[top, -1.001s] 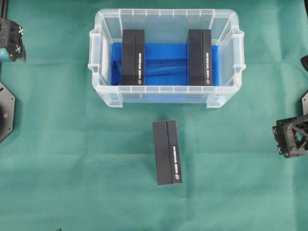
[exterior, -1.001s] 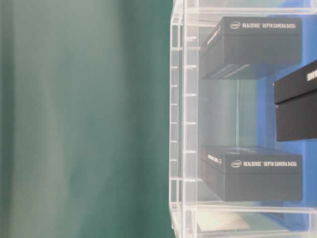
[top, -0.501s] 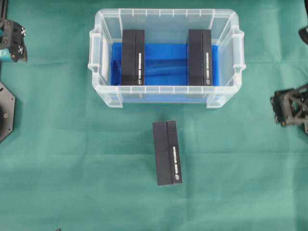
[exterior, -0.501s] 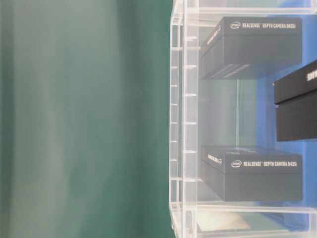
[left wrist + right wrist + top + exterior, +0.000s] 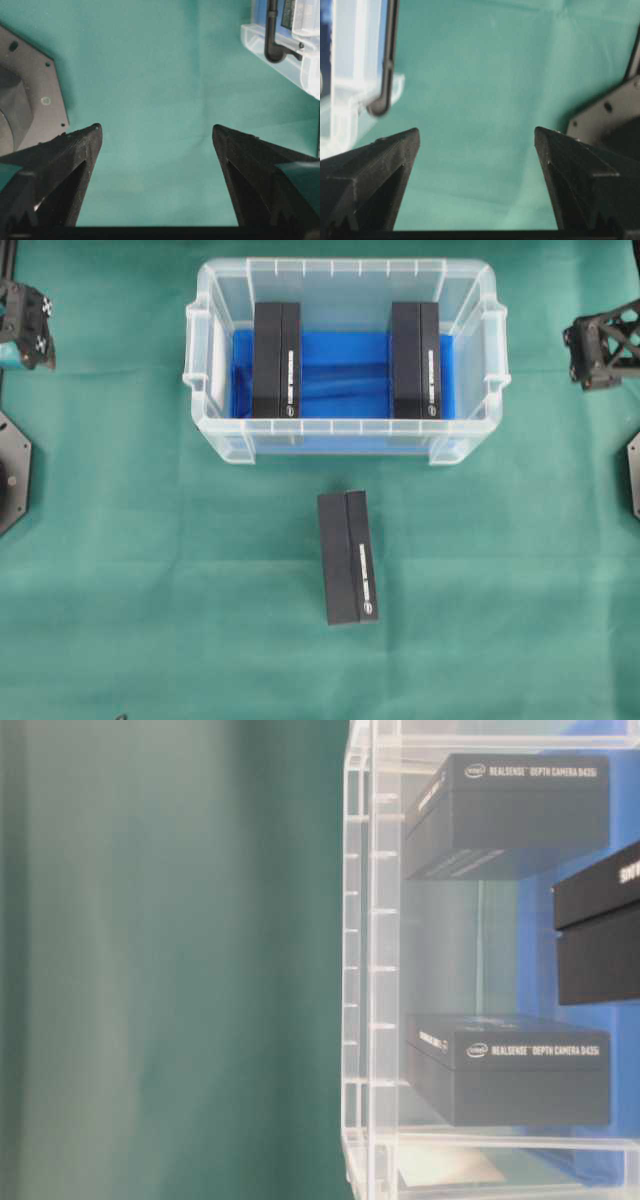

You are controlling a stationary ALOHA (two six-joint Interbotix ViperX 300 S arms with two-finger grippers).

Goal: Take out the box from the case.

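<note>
My right pincer (image 5: 598, 348) has swung up the right edge of the overhead view since a second ago, from level with the loose box to beside the case; my left pincer (image 5: 25, 325), the case and all three boxes have not shifted.

Overhead: one box (image 5: 348, 557) lies out on the green surface (image 5: 150, 570), in front of the case (image 5: 345, 425) and apart from it, so one removal looks done. Two boxes remain inside on the blue lining, the left box (image 5: 277, 359) and the right box (image 5: 415, 359), both standing on edge. If all must come out, I judge two are left. Both my pincers are partly cut off by the frame edges.

Table level: this view appears turned on its side. Through the clear wall I see the two boxes inside; a third dark box is cut by the right edge, and I cannot place it from here.

Left wrist: my jaws stand wide apart over bare cloth, empty, with a corner of the case at the upper right.

Right wrist: jaws likewise apart and empty; the case rim shows blurred at the left.
</note>
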